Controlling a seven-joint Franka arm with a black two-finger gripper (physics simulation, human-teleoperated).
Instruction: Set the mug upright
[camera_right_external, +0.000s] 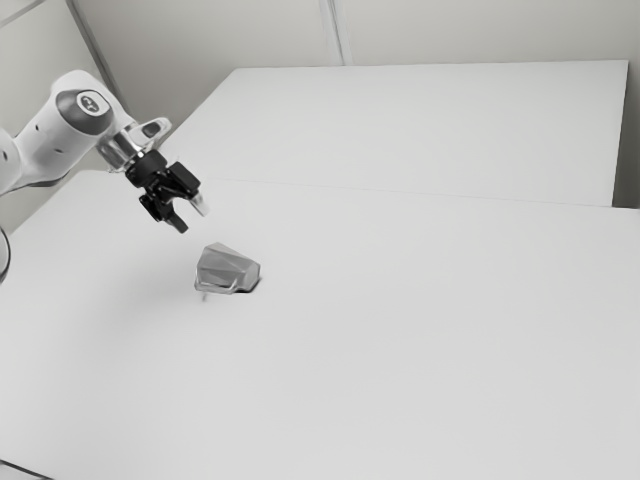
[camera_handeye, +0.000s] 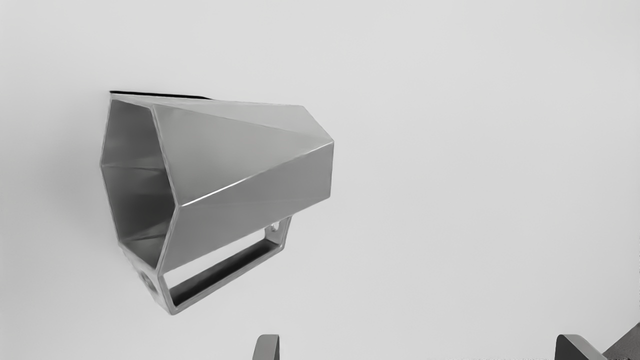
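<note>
"Exterior view first: any brand or lettering to read?"

"Just a small dark emblem on a round joint cap of the white arm, up and to the exterior view's left of the mug. Too small to make out, sorry."

"Fair enough. And the surface?"

"A broad, smooth, white table, spreading out all around the mug. Softly shaded beside the mug's mouth in the wrist view, with a thin black line of shadow along the side away from the handle."

"Beyond that?"

"Behind the mug, past a fine seam, a second pale, flat surface. Farther back from the mug, a light grey wall with a narrow upright strip. Well in front of the mug and to the exterior view's left, a short run of dark cord."

"Now the mug. Standing?"

"No, lying on its side on the table. Grey, faceted, narrowing from a six-sided mouth towards the base. Showing an angular handle on the side nearer the fingers in the wrist view."

"And the gripper?"

"Hovering above the mug, to the exterior view's left of it, near but apart. Spread wide, with a broad gap between the fingers, and holding nothing."
</note>
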